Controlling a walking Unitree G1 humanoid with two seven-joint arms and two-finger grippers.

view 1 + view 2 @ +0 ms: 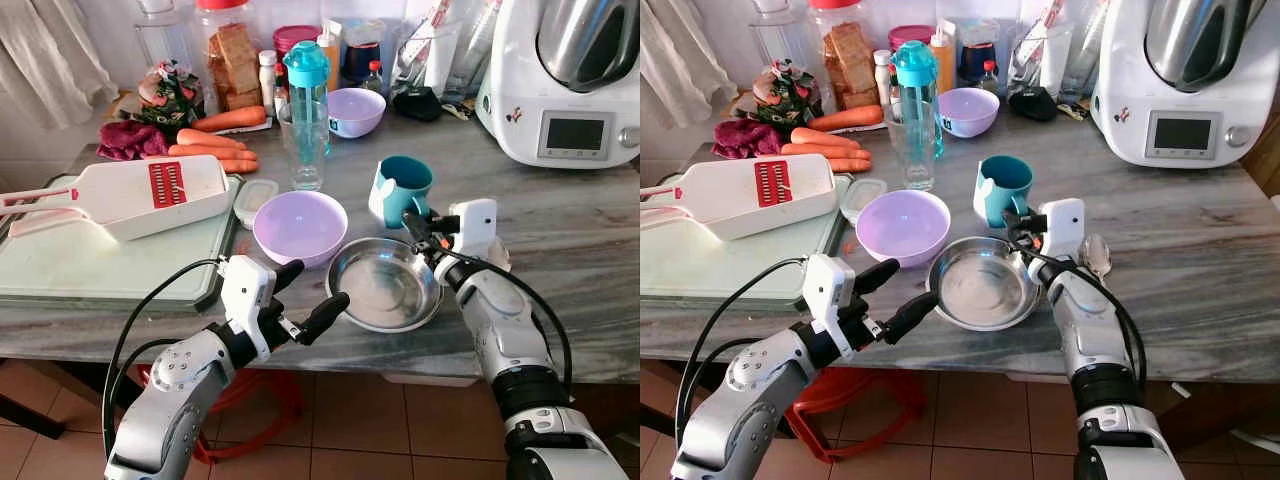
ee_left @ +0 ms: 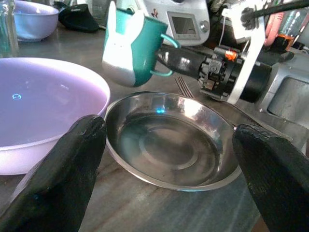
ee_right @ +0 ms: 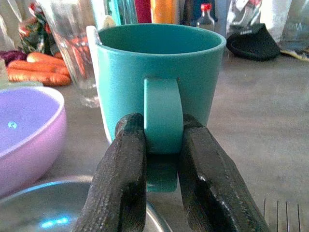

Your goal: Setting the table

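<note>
Right gripper (image 3: 164,159) pinches the handle of the teal mug (image 1: 403,188), which it holds just above the table (image 1: 560,240) behind the steel bowl (image 1: 385,285), while the left gripper (image 1: 305,297) hovers wide open at that bowl's near-left rim, beside the purple bowl (image 1: 299,225).

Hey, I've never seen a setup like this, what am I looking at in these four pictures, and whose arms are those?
They belong to a humanoid robot setting a table. Two pictures come from its head camera, looking down at a marble counter; two come from cameras on its wrists. The right gripper is shut on the handle of a teal mug. The left gripper is open, near a steel plate and a purple bowl. Behind them stand a glass, carrots and a kitchen machine.
</note>
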